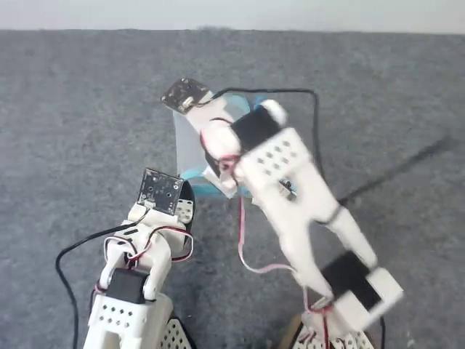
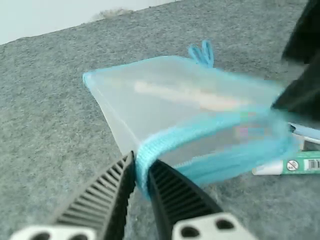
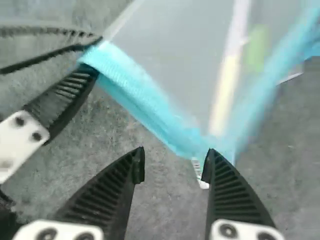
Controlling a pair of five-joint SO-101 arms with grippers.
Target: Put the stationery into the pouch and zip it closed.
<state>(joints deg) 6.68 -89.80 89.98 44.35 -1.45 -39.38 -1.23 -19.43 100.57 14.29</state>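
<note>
A see-through pouch [image 1: 189,142] with a blue zipper edge [image 2: 200,135] lies on the grey carpet, with long pale stationery blurred inside it [image 2: 190,97]. My left gripper [image 2: 142,176] is shut on the corner of the zipper edge, at the pouch's near left [image 1: 184,198]. My right gripper [image 3: 172,162] stands open just over the blue zipper edge [image 3: 135,100], one finger [image 3: 217,170] next to the zipper's end. A white and green pen [image 2: 287,165] lies on the carpet beside the pouch, partly under it.
Grey carpet [image 1: 73,109] covers the whole table. The right arm's white body [image 1: 290,182] hangs over the pouch's near right side. Black cables [image 1: 378,174] trail across the carpet to the right and near the left arm's base [image 1: 69,269].
</note>
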